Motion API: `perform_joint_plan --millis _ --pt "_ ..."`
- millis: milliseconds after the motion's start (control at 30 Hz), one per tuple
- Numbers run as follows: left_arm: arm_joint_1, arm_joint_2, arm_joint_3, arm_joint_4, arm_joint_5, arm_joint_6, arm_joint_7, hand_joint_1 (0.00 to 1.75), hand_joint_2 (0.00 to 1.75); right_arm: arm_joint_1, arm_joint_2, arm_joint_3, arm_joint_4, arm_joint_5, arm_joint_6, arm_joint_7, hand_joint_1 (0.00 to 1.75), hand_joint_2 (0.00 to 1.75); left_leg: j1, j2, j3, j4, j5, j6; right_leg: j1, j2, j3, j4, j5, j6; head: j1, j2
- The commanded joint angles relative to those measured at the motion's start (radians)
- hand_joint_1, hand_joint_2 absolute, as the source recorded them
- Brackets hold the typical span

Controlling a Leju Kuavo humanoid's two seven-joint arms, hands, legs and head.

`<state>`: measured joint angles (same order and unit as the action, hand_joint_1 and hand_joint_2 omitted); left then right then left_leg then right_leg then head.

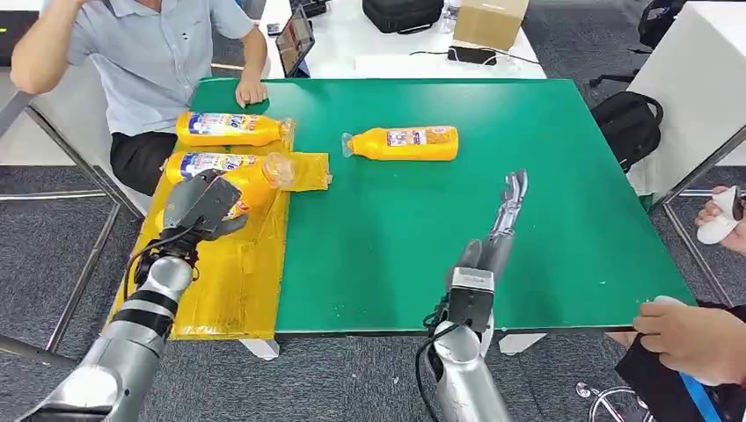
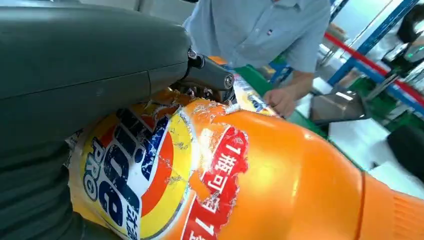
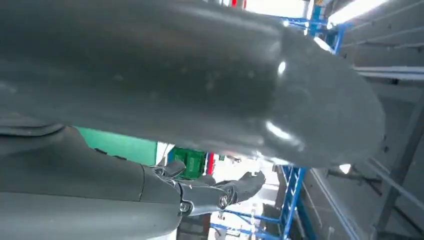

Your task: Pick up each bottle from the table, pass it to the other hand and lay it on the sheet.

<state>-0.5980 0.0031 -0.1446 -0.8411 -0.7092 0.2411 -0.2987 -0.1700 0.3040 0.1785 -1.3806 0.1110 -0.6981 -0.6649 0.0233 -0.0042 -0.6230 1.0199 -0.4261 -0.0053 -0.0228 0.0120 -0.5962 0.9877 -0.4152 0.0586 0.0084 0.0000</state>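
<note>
My left hand grips an orange detergent bottle high over the yellow sheet at the table's left side; its clear cap points toward the table's middle. Up close, the bottle's label lies under the grey thumb cover. Two more orange bottles lie on the sheet's far end, one at the far edge and one just beyond my hand. Another bottle lies on the bare green table. My right hand hovers over the table's near middle with straight fingers, holding nothing.
A seated person rests a hand on the table's far left corner. Another person's hands are at the near right edge. A white desk behind carries a tablet, a black bag and a box. A backpack sits on the floor.
</note>
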Motion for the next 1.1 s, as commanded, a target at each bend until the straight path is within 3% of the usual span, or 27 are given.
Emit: perform_joint_plan --millis 33,533,633,667,800,967,1000,1100 --pt "-0.1 0.025 -0.007 0.165 -0.002 -0.001 0.003 1.75 1.75 -0.004 0.012 -0.056 -0.017 -0.009 0.0 -0.033 0.0 0.0 0.0 0.0 0.003 0.0 -0.001 0.001 0.001 -0.002 0.004 0.0 -0.001 -0.003 0.0 0.0" --pt "-0.1 0.025 -0.007 0.165 -0.002 -0.001 0.003 1.75 1.75 -0.004 0.012 -0.056 -0.017 -0.009 0.0 -0.033 0.0 0.0 0.0 0.0 0.003 0.0 -0.001 0.002 0.001 -0.002 0.004 0.0 -0.002 -0.003 0.0 0.0" --pt "-0.154 0.048 -0.153 0.247 -0.255 -0.025 0.085 1.75 1.75 0.007 0.018 -0.035 -0.034 -0.07 0.041 -0.033 0.0 0.0 0.0 -0.001 0.002 0.0 -0.001 0.001 0.001 -0.002 0.002 0.0 -0.001 -0.002 0.0 0.0" --pt "-0.178 0.05 -0.184 0.293 -0.304 -0.05 0.089 1.75 1.75 0.01 0.021 -0.03 -0.034 -0.069 0.049 -0.033 0.0 1.75 0.0 -0.001 0.006 0.0 -0.002 0.002 0.002 -0.004 0.007 0.0 -0.003 -0.005 0.0 0.0" --pt "-0.215 0.051 -0.207 0.458 -0.33 -0.209 0.053 1.75 1.75 -0.003 0.044 -0.017 0.072 -0.089 0.169 -0.033 0.0 1.75 0.0 -0.001 0.002 -0.001 0.0 0.001 0.001 -0.002 0.003 0.0 -0.001 -0.002 0.0 0.0" --pt "-0.205 0.057 -0.23 0.517 -0.322 -0.314 0.006 1.75 1.75 -0.033 0.045 0.001 0.163 -0.107 0.204 -0.033 0.0 1.75 0.0 0.002 0.007 -0.003 -0.001 0.001 0.001 0.001 0.006 -0.002 0.0 -0.003 0.0 0.0" --pt "-0.286 0.1 -0.348 0.581 -0.393 -0.577 -0.03 1.68 1.75 -0.064 0.045 0.014 0.235 -0.182 0.291 -0.033 0.0 1.75 0.001 0.002 0.003 -0.001 -0.001 0.001 0.001 0.001 0.003 -0.001 0.0 -0.002 0.0 0.0" --pt "-0.349 0.191 -0.369 0.556 -0.388 -0.683 -0.119 1.55 1.75 -0.098 0.045 0.065 0.265 -0.221 0.254 -0.033 0.0 1.75 0.002 0.004 0.003 0.002 -0.002 0.001 0.003 0.003 0.002 0.002 -0.001 -0.004 0.0 0.0"
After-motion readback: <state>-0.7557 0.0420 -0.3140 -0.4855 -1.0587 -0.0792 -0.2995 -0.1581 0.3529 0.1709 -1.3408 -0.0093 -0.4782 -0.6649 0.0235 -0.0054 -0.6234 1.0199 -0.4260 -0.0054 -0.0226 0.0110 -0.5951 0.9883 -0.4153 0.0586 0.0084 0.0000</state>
